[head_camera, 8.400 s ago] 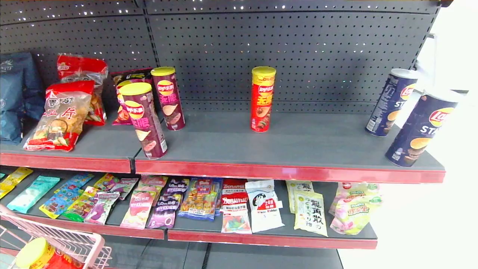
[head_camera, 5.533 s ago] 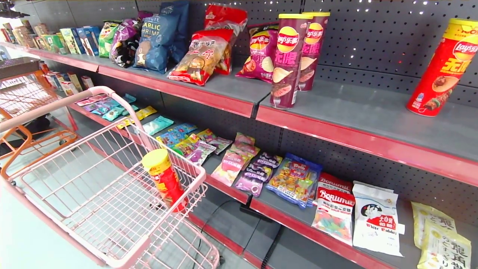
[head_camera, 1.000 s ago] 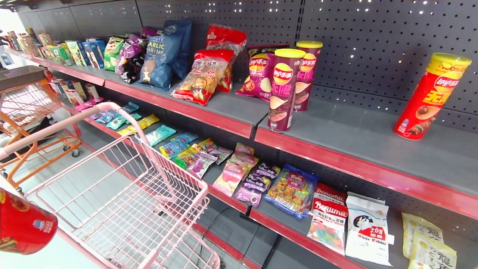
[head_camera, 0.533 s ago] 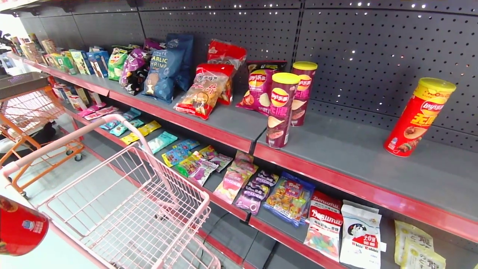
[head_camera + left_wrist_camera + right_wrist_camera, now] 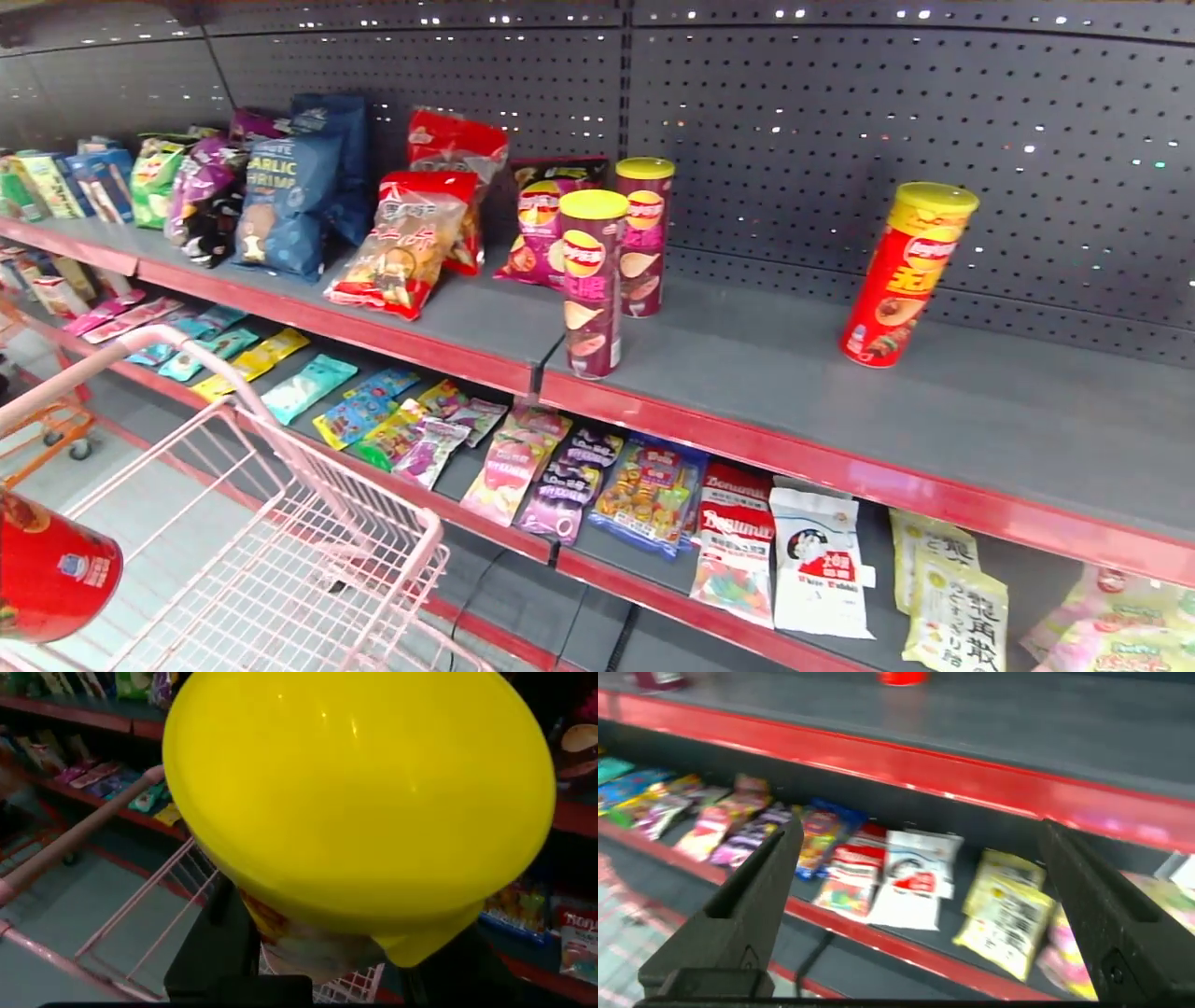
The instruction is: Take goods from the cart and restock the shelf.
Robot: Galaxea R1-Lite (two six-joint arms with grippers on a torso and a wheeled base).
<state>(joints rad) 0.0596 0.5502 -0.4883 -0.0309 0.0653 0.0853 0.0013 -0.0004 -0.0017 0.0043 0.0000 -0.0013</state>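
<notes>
A red chips can [image 5: 51,583] with a yellow lid [image 5: 360,793] hangs at the near left, beside the pink cart [image 5: 308,523]. My left gripper [image 5: 341,961] is shut on this can, its dark fingers [image 5: 220,952] on either side of the can's body below the lid. On the upper grey shelf [image 5: 747,373] another red can [image 5: 904,275] stands upright, with two purple cans [image 5: 593,280] to its left. My right gripper [image 5: 924,924] is open with nothing between its fingers, in front of the lower shelf below the red shelf edge [image 5: 906,761].
Snack bags [image 5: 401,238] crowd the left part of the upper shelf. Candy packets [image 5: 560,476] lie in rows on the lower shelf. Bare shelf board lies between the purple cans and the red can, and to the red can's right. An orange cart [image 5: 56,429] stands far left.
The red can that stood in the pink cart is now lifted out and held at the near left. The head camera has swung right along the shelf; the held can keeps its place in view.
</notes>
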